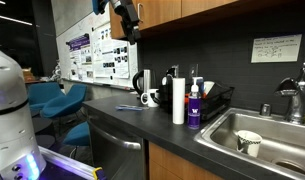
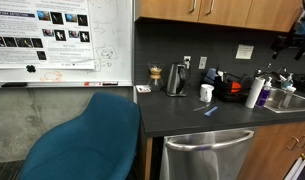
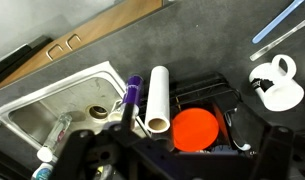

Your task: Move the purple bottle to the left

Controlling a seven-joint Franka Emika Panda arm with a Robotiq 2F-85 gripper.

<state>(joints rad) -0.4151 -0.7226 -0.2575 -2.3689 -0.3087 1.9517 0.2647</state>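
Gripper [image 1: 128,26] hangs high above the counter [image 1: 132,113], jaws spread wide with nothing between them. The bottle [image 1: 195,106] stands upright just beside the roll [image 1: 178,100], on the roll's sink [image 1: 254,135] side. From the gripper it lies well below and off toward the sink. In the wrist view it runs alongside the roll, touching or nearly so; I cannot tell which. Its long axis is vertical, so I judge that any reach for it must come in clear of the roll. It has a slim purple body, a white pump top and a purple label.
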